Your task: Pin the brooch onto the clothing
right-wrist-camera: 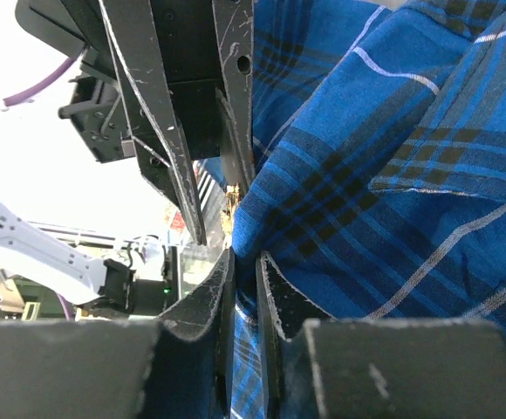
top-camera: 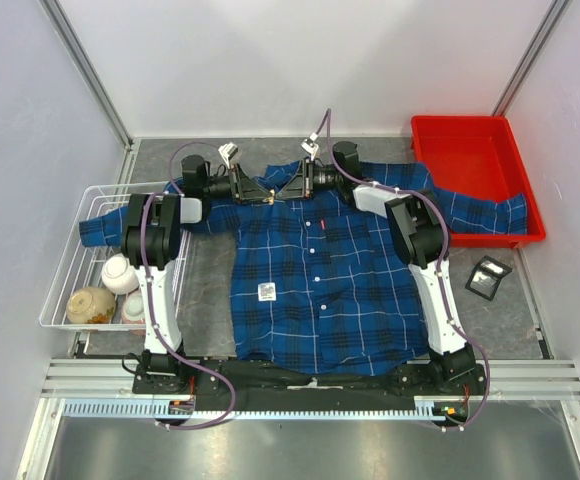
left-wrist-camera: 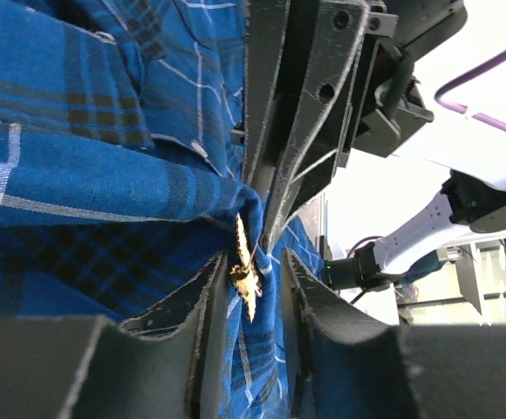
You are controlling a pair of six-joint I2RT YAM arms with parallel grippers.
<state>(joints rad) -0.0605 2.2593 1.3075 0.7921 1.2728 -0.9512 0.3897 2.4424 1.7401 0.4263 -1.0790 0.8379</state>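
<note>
While the left hand [left-wrist-camera: 251, 260] pinches the brooch [left-wrist-camera: 245, 266] against a raised shirt [top-camera: 320, 290] fold and the right hand [right-wrist-camera: 244, 266] clamps that fold beside it, either arm tugging could pull the shirt off the brooch or drop it.

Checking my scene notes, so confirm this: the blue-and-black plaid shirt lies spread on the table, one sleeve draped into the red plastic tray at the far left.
Wrong side. The top external view shows the red plastic tray at the far right, not the left. The rest holds: the blue-and-black plaid shirt lies spread on the table, one sleeve draped into that tray.
</note>
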